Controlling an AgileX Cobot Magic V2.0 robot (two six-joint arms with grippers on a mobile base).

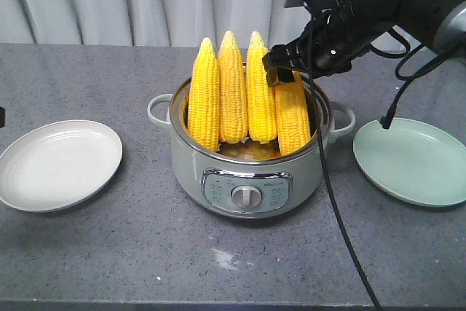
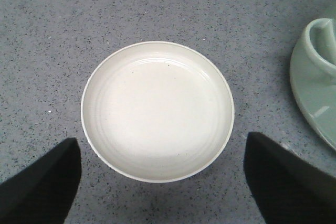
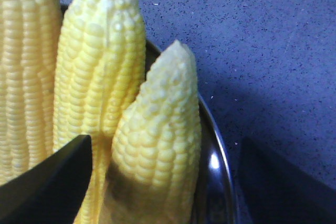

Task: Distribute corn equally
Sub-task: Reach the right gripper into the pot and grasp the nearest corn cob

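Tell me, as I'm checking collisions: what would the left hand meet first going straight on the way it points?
The white plate, centred ahead of the left hand; nothing shows between, though the gap is unclear.

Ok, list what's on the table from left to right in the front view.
White plate → pot holding four upright cobs of corn → green plate.
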